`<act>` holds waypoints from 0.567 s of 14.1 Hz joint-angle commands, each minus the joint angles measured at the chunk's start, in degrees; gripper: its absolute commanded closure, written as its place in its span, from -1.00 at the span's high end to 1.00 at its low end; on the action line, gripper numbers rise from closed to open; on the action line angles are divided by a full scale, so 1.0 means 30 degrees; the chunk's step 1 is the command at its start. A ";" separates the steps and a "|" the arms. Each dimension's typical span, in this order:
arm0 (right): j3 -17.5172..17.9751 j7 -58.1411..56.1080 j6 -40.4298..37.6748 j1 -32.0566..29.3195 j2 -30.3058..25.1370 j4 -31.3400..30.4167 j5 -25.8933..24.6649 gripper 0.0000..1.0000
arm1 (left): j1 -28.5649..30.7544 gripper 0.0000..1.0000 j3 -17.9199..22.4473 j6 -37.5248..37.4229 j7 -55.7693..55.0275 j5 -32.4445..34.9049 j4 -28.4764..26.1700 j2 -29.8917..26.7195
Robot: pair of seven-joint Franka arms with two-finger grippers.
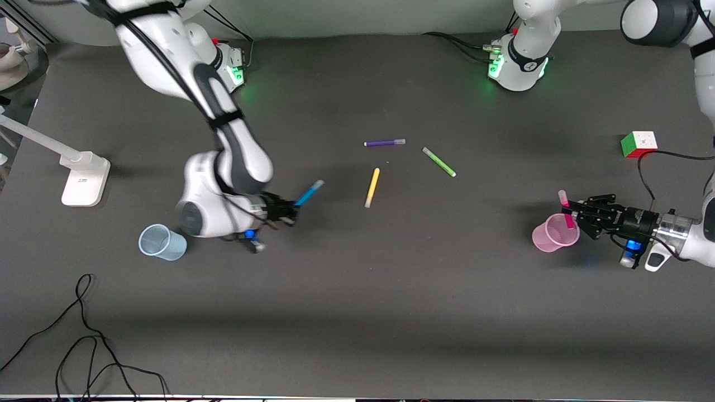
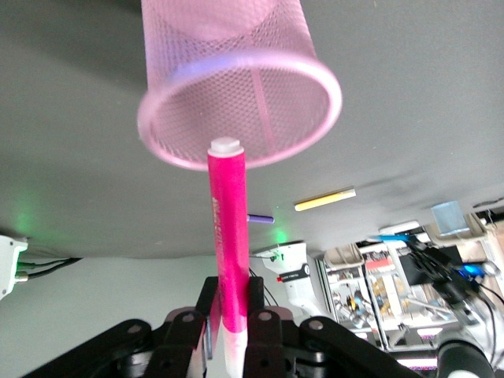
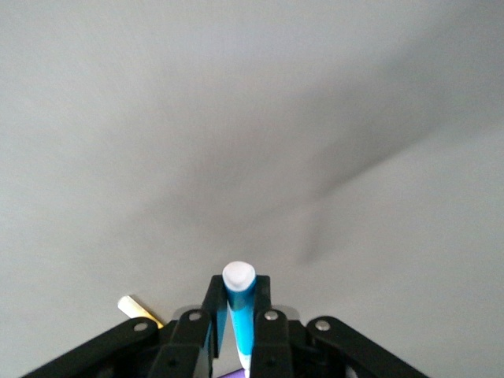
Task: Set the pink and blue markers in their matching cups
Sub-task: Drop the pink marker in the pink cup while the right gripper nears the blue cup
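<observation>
Holding the hot pink felt-tip marker (image 1: 566,209) by its barrel, the left pincer (image 1: 579,214) is clamped on it beside the pale pink translucent plastic cup (image 1: 553,234), which is standing at the left arm's end of the dark grey surface (image 1: 391,268). In the left wrist view the pink marker (image 2: 227,252) is lying along the pincer's reach with its free end lined up on the cup's open mouth (image 2: 240,110); in the front view its lower end is showing in front of the cup's open mouth and is seemingly still outside the rim, so the coming move is judged to turn on this alignment holding as the fingers part. The right pincer (image 1: 290,207) is clamped on the bright blue felt-tip marker (image 1: 308,194), up over the surface with the marker's long axis tilted away from the pincer toward the middle of the surface. The pale blue translucent plastic cup (image 1: 162,242) is standing well apart from it, toward the right arm's end of the surface and nearer the front camera, partly past the arm's wrist; it is not appearing in the right wrist view, where the blue marker (image 3: 240,311) between the fingers, the end of the yellow marker and bare surface are showing. The right arm is therefore judged to be needing a swing toward its own end before any lowering. A yellow marker (image 1: 372,187), a green marker (image 1: 439,162) and a purple marker (image 1: 385,143) are lying loose mid-surface.
</observation>
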 commanded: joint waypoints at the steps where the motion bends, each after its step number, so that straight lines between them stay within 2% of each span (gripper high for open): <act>1: -0.0975 -0.0077 -0.0272 0.0189 -0.2915 -0.0749 -0.3952 -1.00 | 0.0203 -1.00 -0.0173 -0.0216 0.0748 -0.0537 0.0467 0.0699; 2: -0.1239 -0.0367 -0.0214 0.0160 -0.3705 -0.0807 -0.5768 -1.00 | 0.0203 -1.00 -0.0202 -0.0099 0.0779 -0.0596 0.0554 0.0904; 3: -0.1618 -0.0921 -0.0155 0.0160 -0.4380 -0.1040 -0.6802 -1.00 | 0.0203 -1.00 -0.0203 -0.0040 0.0808 -0.0596 0.0903 0.1167; 5: -0.2700 -0.3109 -0.0096 0.0189 -0.5204 -0.1071 -0.8008 -1.00 | 0.0145 -1.00 -0.0203 -0.0185 0.0838 -0.0567 0.2104 0.1987; 7: -0.3785 -0.5806 0.0195 0.0189 -0.5936 -0.1130 -1.0023 -1.00 | 0.0145 -1.00 -0.0203 -0.0127 0.1449 -0.0538 0.2253 0.2136; 8: -0.4167 -0.7008 0.0632 0.0160 -0.6462 -0.1478 -1.0963 -1.00 | 0.0174 -0.79 -0.0203 -0.0098 0.1772 -0.0567 0.2225 0.2166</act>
